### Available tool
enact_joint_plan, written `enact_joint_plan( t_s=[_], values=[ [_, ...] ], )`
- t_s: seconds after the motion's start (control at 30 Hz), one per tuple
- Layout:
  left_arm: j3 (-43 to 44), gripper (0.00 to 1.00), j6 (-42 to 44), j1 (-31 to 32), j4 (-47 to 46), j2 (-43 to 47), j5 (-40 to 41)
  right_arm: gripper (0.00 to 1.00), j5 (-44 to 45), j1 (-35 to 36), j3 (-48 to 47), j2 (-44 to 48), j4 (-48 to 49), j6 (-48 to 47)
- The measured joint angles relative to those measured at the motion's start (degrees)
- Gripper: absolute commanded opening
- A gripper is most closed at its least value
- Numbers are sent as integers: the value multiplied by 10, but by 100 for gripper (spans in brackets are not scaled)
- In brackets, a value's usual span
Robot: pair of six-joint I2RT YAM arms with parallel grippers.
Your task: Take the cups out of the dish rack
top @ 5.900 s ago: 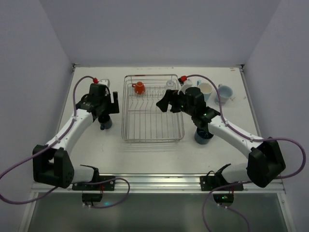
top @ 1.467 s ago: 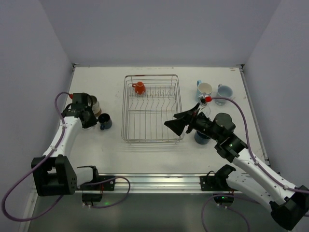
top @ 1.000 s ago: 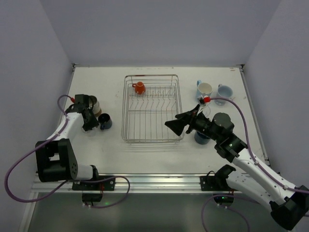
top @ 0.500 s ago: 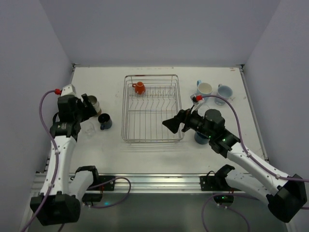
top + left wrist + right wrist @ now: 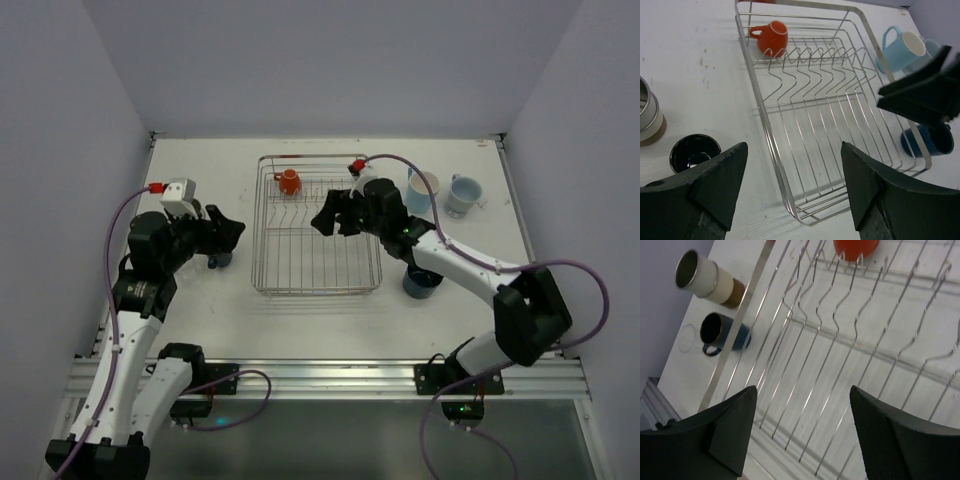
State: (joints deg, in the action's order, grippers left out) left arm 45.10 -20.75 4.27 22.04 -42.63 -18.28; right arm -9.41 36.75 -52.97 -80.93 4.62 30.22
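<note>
Orange mug is sitting in the far left corner of the dish rack, lying far-left of the right gripper, which is hovering wide open and empty, nearer than the wide-open left gripper.

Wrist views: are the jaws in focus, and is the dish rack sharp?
Left wrist: the jaws are dark and soft along the bottom edge, while the dish rack and orange mug are sharp. Right wrist: the jaws are blurred too, the rack wires smeared by motion.
</note>
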Motion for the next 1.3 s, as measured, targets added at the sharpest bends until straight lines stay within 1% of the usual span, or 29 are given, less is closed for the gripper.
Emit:
enact_joint_plan(
  t_s=[0.07, 0.17, 0.2, 0.3, 0.43, 0.5, 0.57, 0.63, 0.7, 0.83, 1.1, 1.2, 1.3],
  values=[
    [-9, 79, 2, 11, -13, 16, -8, 76, 13, 1, -68, -62, -18, -9],
    [-23, 79, 5, 25, -27, 37, -5, 75, 35, 1, -206, -167, -64, -27],
    [-28, 79, 6, 33, -30, 43, -1, 75, 42, 1, -266, -207, -85, -36],
    [-38, 79, 9, 62, -36, 52, 15, 71, 59, 1, -394, -291, -133, -59],
    [-42, 78, 14, 100, -36, 51, 38, 70, 82, 1, -574, -405, -220, -89],
    [-42, 78, 17, 121, -34, 52, 56, 70, 93, 1, -669, -467, -264, -101],
    [-42, 78, 19, 144, -33, 55, 71, 77, 103, 1, -752, -523, -304, -109],
    [-42, 78, 20, 162, -30, 62, 84, 81, 111, 1, -822, -572, -334, -116],
    [-42, 78, 22, 177, -30, 69, 96, 81, 116, 1, -845, -596, -349, -120],
    [-42, 78, 24, 197, -30, 80, 115, 80, 119, 1, -847, -617, -367, -120],
    [-42, 78, 24, 221, -26, 95, 130, 80, 116, 1, -898, -679, -367, -105],
    [-42, 78, 24, 229, -25, 97, 132, 78, 116, 1, -898, -683, -365, -95],
    [-42, 78, 24, 233, -22, 103, 134, 71, 117, 1, -899, -683, -361, -84]
  ],
)
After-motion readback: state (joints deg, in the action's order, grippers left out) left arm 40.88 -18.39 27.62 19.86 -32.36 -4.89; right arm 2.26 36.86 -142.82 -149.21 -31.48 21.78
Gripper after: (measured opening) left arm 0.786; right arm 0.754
